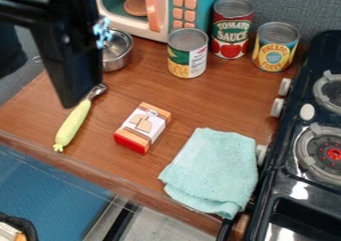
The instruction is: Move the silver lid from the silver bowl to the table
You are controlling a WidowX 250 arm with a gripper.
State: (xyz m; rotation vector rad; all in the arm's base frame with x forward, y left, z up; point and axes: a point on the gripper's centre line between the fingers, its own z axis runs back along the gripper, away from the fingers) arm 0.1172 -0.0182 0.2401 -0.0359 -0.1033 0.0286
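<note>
The black gripper (70,53) hangs large at the upper left, in front of the back left part of the counter. Partly behind it stands the silver bowl (118,58), whose right side shows just left of the gold-topped can. A shiny silver surface lies within the bowl's rim; whether it is the lid or the bowl's inside, I cannot tell. Light blue bits show at the gripper's right edge, over the bowl. The wooden table (220,103) extends to the right and toward the front.
A yellow-handled utensil (73,123) lies at the left, a small box (143,127) mid-table, and a teal cloth (212,170) at the front right. Behind stand cans (188,60), (232,33), (274,48) and a toy microwave (196,8). A black stove (299,185) borders the right.
</note>
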